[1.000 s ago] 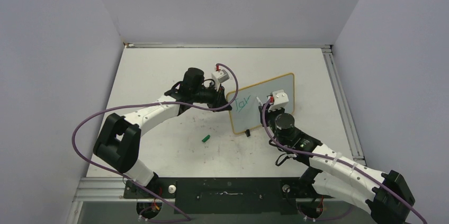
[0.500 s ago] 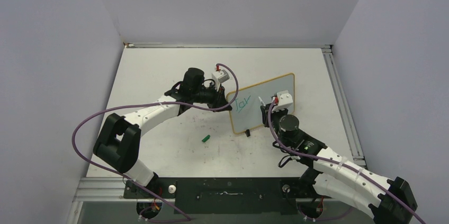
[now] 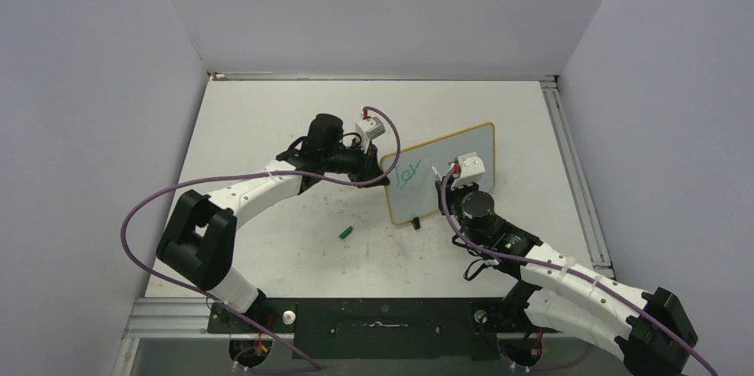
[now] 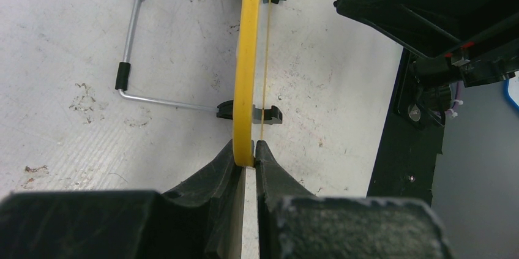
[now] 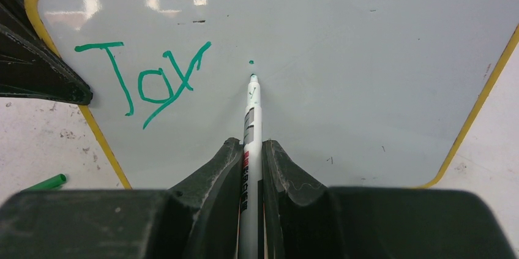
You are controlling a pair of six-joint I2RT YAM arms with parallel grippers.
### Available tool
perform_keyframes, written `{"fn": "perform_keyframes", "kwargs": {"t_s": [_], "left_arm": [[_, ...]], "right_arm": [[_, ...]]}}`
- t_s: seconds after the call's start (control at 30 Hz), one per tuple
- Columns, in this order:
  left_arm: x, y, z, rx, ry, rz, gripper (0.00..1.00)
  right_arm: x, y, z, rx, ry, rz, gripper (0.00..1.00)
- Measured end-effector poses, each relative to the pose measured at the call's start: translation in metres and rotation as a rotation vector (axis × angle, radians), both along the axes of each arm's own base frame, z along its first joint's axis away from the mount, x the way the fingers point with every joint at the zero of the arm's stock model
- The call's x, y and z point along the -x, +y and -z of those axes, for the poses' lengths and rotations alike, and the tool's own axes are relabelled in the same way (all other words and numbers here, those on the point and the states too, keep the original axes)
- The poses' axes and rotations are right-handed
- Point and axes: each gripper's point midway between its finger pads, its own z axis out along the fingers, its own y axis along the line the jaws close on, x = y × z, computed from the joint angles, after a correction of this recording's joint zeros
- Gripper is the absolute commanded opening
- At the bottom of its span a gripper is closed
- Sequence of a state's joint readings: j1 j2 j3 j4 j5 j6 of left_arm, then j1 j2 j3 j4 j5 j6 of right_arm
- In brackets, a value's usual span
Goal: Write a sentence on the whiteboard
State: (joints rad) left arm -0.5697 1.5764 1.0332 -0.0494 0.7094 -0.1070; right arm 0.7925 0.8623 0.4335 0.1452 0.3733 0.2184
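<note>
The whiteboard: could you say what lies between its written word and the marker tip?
Only bare whiteboard separates word and marker, per the right wrist view.

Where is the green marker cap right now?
In the top view, the green marker cap lies on the table, just left of the whiteboard, towards the left arm's side.

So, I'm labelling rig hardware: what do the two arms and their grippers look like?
Left arm and right arm: white shells, black joints, a purple cable running to a white wrist block. Left gripper and right gripper are black.
</note>
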Motion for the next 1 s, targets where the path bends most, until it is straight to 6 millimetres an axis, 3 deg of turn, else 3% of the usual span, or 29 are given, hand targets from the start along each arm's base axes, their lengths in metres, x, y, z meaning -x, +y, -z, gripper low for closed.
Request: {"fn": "perform_keyframes", "kwargs": {"t_s": [1.0], "left_arm": [[-0.0001, 0.0002, 0.0, -0.002, 0.001, -0.002, 0.0]], "right_arm": [[0.0005, -0.0018, 0.0031, -0.01, 0.006, 0.021, 0.05]]}}
